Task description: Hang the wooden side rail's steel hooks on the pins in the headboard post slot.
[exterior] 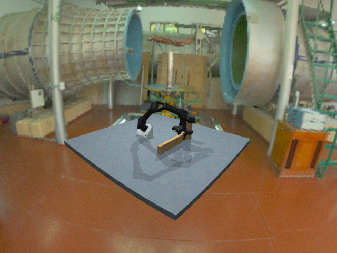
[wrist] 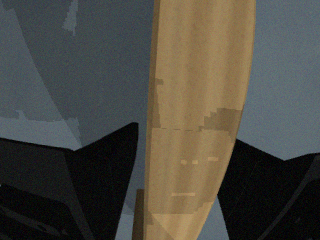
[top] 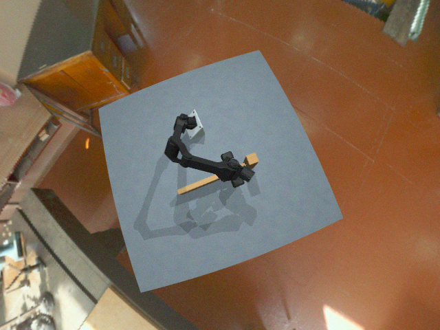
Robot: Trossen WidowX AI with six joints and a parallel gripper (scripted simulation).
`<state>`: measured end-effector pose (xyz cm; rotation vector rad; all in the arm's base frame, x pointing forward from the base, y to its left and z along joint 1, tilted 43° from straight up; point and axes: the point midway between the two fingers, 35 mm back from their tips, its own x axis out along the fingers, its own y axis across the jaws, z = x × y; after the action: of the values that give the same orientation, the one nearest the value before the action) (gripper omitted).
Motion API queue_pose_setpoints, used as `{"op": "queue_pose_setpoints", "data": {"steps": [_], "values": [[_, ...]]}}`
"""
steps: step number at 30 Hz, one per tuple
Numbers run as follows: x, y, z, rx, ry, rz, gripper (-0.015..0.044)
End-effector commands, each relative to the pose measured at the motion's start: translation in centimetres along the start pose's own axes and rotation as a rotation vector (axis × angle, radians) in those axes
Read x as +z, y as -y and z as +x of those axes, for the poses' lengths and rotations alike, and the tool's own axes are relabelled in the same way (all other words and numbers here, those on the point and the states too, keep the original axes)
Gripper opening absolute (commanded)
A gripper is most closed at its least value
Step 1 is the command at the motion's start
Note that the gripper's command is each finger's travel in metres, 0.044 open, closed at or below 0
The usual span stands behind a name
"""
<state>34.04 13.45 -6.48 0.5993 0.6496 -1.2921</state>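
Reddish-brown floor point(top: 355, 141) point(exterior: 95, 212), glossy; orange wooden cabinet point(exterior: 299, 152) beside pale column point(exterior: 285, 81); small windows point(exterior: 164, 27) high behind.
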Motion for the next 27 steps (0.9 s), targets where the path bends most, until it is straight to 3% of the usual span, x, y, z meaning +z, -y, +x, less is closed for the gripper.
{"op": "queue_pose_setpoints", "data": {"steps": [1, 7, 10, 19, 27], "values": [[0.0, 0.0, 0.0, 0.000, 0.000, 0.000, 0.0289], [0.0, 0.0, -2.7, 0.002, -0.007, -0.002, 0.0440], [0.0, 0.0, -4.0, 0.002, -0.010, -0.002, 0.0440], [3.0, 0.1, -4.0, 0.002, -0.008, -0.003, 0.0440], [2.8, 0.1, -3.8, -0.005, -0.008, 0.006, 0.0440]]}}
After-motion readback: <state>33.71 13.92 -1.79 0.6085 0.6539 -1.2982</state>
